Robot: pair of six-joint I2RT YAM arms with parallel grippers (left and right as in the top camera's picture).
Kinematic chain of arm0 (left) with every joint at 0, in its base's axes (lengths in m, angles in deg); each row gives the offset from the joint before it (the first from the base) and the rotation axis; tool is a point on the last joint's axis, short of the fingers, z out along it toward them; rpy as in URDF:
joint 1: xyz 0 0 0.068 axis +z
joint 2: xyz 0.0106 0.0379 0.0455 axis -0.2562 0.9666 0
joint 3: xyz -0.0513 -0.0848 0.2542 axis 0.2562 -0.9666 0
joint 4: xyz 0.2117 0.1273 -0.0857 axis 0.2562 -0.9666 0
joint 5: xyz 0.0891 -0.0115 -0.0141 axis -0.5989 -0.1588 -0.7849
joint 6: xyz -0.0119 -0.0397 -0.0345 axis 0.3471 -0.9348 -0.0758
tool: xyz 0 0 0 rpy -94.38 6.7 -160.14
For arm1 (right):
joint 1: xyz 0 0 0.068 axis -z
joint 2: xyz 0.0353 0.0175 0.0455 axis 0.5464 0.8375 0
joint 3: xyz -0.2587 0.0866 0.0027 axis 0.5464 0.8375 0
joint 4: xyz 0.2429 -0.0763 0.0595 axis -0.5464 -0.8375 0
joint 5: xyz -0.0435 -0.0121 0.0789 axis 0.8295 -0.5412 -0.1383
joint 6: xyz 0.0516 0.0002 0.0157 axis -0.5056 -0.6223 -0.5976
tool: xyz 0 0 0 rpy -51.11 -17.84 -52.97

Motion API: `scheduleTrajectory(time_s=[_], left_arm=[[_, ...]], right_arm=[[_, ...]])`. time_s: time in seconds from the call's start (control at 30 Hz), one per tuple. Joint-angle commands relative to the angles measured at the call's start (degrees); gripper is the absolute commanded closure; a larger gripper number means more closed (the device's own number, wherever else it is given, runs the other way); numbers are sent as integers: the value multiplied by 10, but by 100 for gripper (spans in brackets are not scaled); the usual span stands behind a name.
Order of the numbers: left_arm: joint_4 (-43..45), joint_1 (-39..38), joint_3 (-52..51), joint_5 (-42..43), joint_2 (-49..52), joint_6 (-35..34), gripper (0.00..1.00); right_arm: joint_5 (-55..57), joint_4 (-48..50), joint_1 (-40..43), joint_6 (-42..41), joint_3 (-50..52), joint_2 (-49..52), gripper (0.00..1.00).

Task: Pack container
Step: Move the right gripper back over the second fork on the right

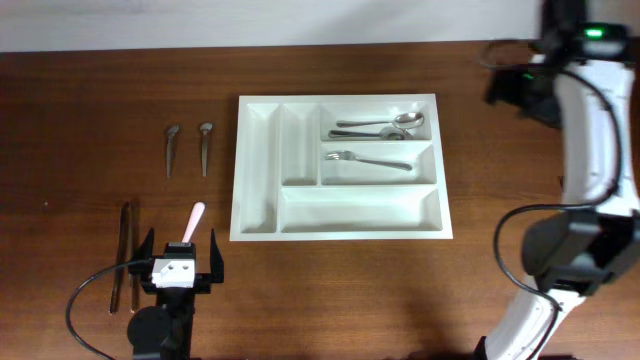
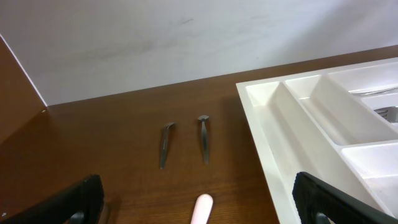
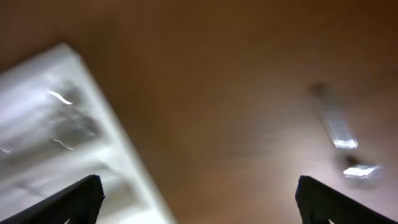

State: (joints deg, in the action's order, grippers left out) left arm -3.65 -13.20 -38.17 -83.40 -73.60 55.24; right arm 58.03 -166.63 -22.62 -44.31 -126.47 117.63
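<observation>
The white five-compartment container [image 1: 258, 170] lies mid-table; it also shows in the left wrist view [image 2: 267, 130] and, blurred, in the right wrist view [image 3: 56, 106]. Two spoons [image 1: 385, 125] lie in its top long compartment and a fork [image 1: 365, 159] in the middle one. A pink-handled utensil [image 1: 193, 222] lies on the table between the fingers of my open left gripper [image 1: 180, 247]; its tip shows in the left wrist view [image 2: 202, 208], where the left gripper [image 2: 199, 186] is not touching it. My right gripper [image 1: 508, 88] is open and empty above the table right of the container, as the right wrist view [image 3: 199, 186] shows.
Two small spoons [image 1: 171, 148] [image 1: 205, 145] lie left of the container; they also show in the left wrist view [image 2: 165, 144] [image 2: 204, 138]. Long dark utensils [image 1: 125, 255] lie at the far left beside my left gripper. The right arm's base [image 1: 575, 250] stands at the front edge, right of centre.
</observation>
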Motion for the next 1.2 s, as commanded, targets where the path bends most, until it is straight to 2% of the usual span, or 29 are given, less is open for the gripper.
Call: scheduleTrajectory(time_s=[0.0,0.13,0.27,0.43,0.5,0.57,0.63,0.73,1.17], left_arm=[[1,3,-3,7,-4,-5,1],[1,3,-3,7,-4,-5,1],[1,3,-3,6,-4,-5,1],[1,3,-3,6,-4,-5,1],[1,3,-3,6,-4,-5,1],[1,3,-3,6,-4,-5,1],[1,3,-3,6,-4,-5,1],[1,3,-3,6,-4,-5,1],[1,3,-3,6,-4,-5,1]], right_arm=[[14,-49,50,245,-5,-9,1],[13,-101,112,346,-3,-2,1],[-2,-87,168,348,-3,1,1],[-89,-75,222,423,23,3,1],[-89,-68,238,431,47,3,1],[-86,-55,251,432,81,3,6],[-72,-38,260,432,115,3,7],[-36,-2,264,430,169,3,1],[46,120,266,433,316,5,1]])
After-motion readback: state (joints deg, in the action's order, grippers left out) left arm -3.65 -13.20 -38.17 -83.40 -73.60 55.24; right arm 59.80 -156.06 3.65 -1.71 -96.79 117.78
